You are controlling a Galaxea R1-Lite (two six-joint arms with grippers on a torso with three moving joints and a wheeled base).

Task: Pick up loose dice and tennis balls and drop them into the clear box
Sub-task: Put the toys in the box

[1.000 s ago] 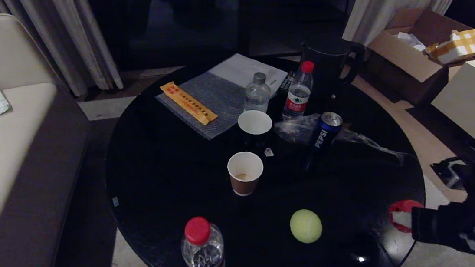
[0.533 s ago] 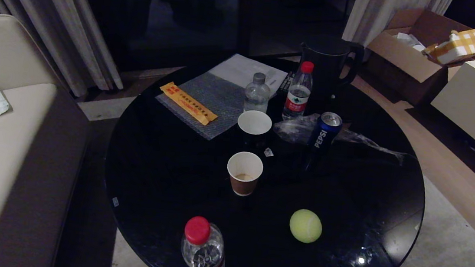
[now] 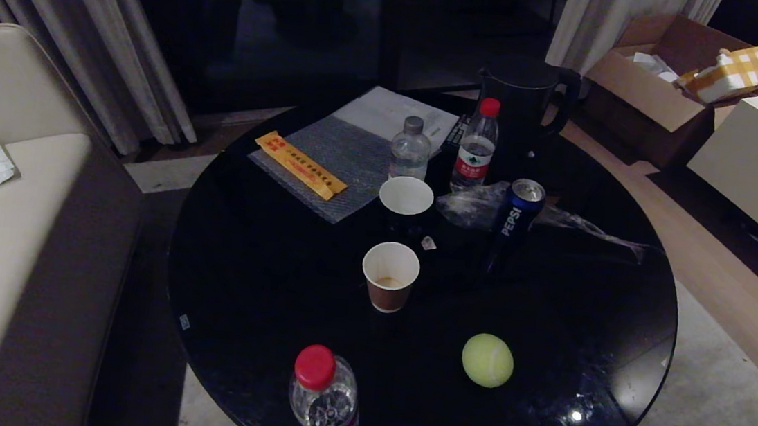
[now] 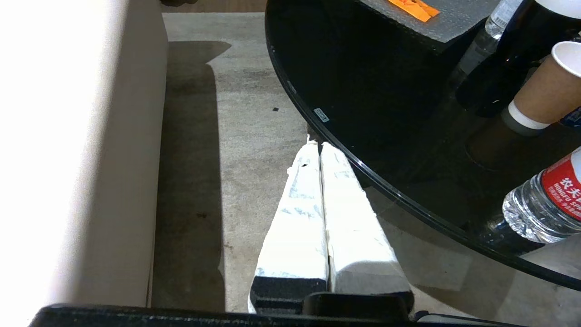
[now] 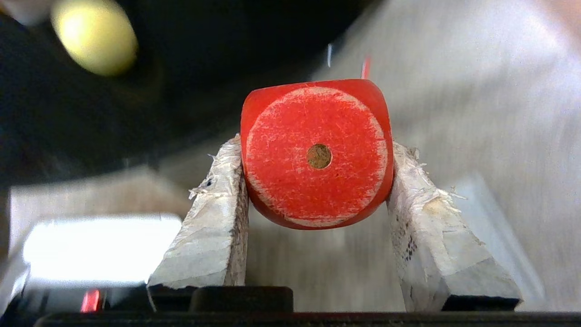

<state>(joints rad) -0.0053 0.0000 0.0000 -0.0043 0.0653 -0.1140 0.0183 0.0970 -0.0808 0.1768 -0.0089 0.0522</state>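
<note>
Two cups (image 3: 390, 275): paper, standing open on the black table (image 3: 261, 285)
Can (image 3: 516, 216): says PEPSI
Right gripper (image 5: 317, 159): clamped on red die (image 5: 316, 154)
Left gripper (image 4: 318, 150): fingers pressed together, holding nothing

right claw (image 5: 317, 181) | gripping red die (image 5: 316, 154) | has dropped out of head view

Neither hand appears in the head view. From the right wrist, the tennis ball (image 5: 94, 42) and the floor beneath the red die (image 5: 316, 154) smear into blur. A water bottle (image 4: 544, 206) and paper cup (image 4: 549, 88) are cropped at the left wrist picture's edge.
</note>
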